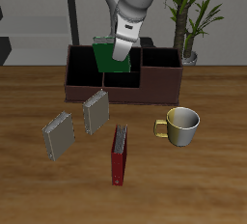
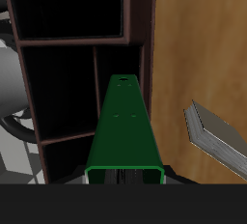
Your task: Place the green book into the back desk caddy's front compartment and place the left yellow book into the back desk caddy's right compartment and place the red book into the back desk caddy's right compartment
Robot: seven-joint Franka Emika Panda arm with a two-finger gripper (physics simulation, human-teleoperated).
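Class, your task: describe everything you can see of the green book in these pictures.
The green book is a bright green hardcover with a smooth, plain cover. The gripper holds it in the air, above the dark brown desk caddy at the back of the table. The wrist view shows it edge-on over the caddy's sections; I cannot tell whether it touches the caddy.

I can read no text, label, brand or number anywhere; the book covers and the mug (image 1: pixel 179 124) look blank to me

table (image 1: pixel 217 184) wood | on it: back desk caddy (image 1: pixel 82 81), two grey-tan books (image 1: pixel 58 136), red book (image 1: pixel 120 154), mug (image 1: pixel 179 125)
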